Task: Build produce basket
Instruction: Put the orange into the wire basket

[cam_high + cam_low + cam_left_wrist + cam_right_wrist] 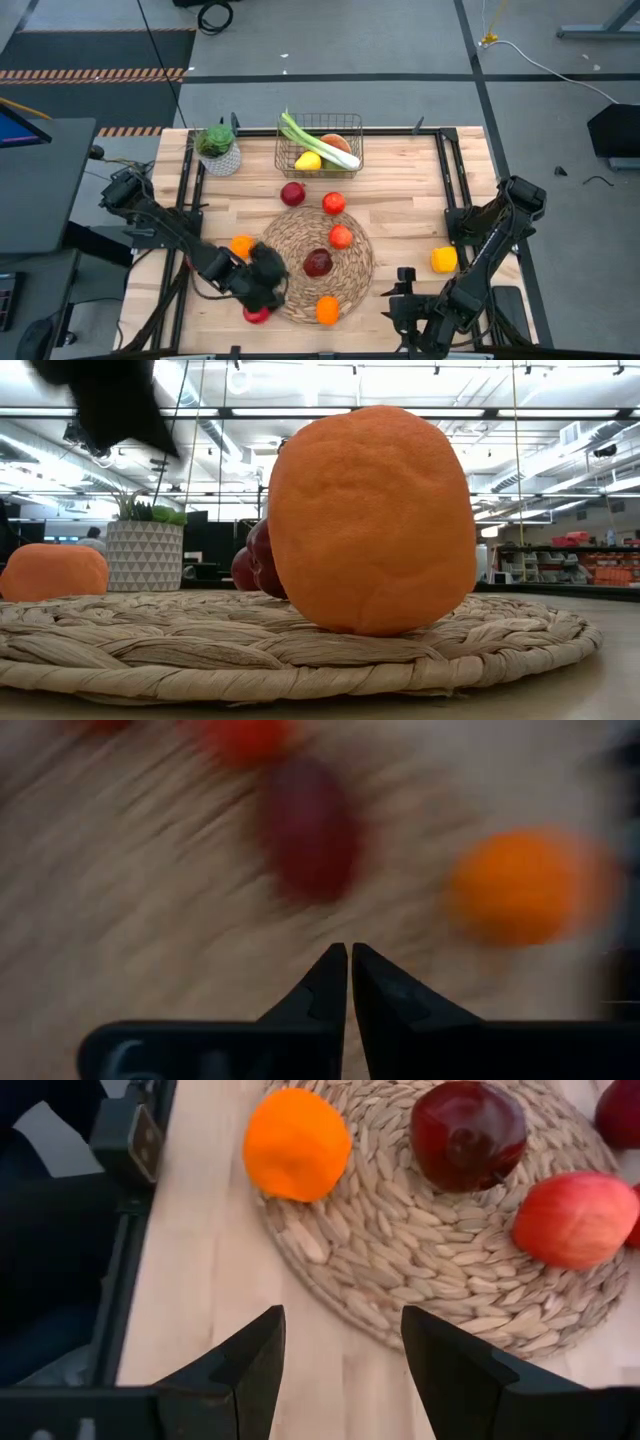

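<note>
The left end effector [262, 283] hangs over the near-left rim of the mat [355, 290], fingers pressed together on nothing. The dark red apple [318, 263] at the mat's centre lies just ahead of its tips, so the left arm looks the nearer one. The right end effector [342, 1348] waits off the mat's near-right edge, half open and empty.

The basket [282, 150] stands beyond the mat and holds 1 leek [322, 144], 1 lemon [308, 161] and 1 orange-red piece. Outside it I count 5 red apples, 2 oranges and 1 yellow fruit [443, 260] right of the mat.
</note>
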Robot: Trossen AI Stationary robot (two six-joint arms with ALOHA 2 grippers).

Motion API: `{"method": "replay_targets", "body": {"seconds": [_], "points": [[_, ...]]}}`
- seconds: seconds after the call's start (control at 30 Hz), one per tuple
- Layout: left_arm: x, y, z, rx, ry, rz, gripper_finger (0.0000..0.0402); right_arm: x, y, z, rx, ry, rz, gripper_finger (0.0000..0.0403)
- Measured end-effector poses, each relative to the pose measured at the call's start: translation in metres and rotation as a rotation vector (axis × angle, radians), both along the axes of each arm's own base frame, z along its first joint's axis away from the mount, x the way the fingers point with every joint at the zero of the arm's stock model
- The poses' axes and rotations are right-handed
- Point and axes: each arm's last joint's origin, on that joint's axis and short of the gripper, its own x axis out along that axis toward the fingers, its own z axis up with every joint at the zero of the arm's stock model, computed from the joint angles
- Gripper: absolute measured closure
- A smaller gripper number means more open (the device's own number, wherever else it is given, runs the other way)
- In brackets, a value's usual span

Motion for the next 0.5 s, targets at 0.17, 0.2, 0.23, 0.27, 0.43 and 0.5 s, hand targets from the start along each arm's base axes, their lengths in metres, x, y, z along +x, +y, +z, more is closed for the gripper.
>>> {"method": "replay_targets", "body": {"seconds": [0.17,0.2,0.23,0.27,0.43,0.5], "points": [[-0.027,0.024,-0.015,0.039,0.243,0.309,0.0377,0.002,-0.003,0.000,-0.012,0.009,-0.002,0.0195],[-0.030,0.027,-0.015,0.047,0.263,0.351,0.0377,0.002,-0.003,0.000,-0.015,0.009,0.001,0.0195],[-0.033,0.029,-0.015,0.054,0.273,0.379,0.0376,0.002,-0.003,0.000,-0.018,0.010,0.005,0.0195],[-0.034,0.030,-0.015,0.065,0.281,0.392,0.0376,0.002,-0.003,0.000,-0.019,0.010,0.006,0.0195],[-0.032,0.026,-0.014,0.111,0.218,0.344,0.0371,0.002,-0.003,-0.001,-0.021,0.011,0.007,0.0195],[-0.030,0.026,-0.013,0.136,0.198,0.333,0.0367,0.003,-0.003,-0.001,-0.019,0.010,0.005,0.0195]]}}
